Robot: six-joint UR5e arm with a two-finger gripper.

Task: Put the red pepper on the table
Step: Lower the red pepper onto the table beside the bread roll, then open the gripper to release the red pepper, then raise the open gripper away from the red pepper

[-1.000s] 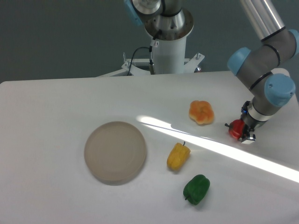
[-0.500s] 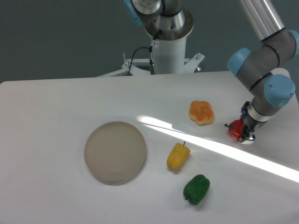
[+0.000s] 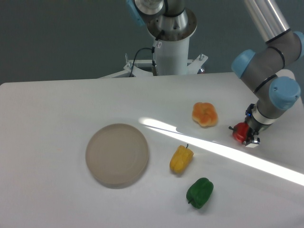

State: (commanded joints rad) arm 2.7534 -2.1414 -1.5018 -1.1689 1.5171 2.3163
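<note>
Nearest the camera: matte white table [image 3: 47,199], plain and smooth, filling most of the view. Crossed by a bright diagonal band of light running from near the middle down to the right edge. Green pepper [image 3: 200,192] lying closest to the front, right of centre. Just behind it and slightly left, yellow pepper [image 3: 181,159], short dark stem pointing up. Round beige-grey plate [image 3: 117,154] left of the yellow pepper, flat on the surface, well apart from the vegetables.

Farther back on the right: red pepper [image 3: 240,132], small and glossy, low at the table surface near the right edge; contact with the table not discernible. Gripper [image 3: 246,134] closed around the red pepper, fingers on either side. Orange-brown bread roll to the left of it, apart, resting on the table.

Beyond the table's far edge: white robot base column [image 3: 171,52] with a black cable beside it. Behind everything, a plain dark grey-green wall [image 3: 61,38].
</note>
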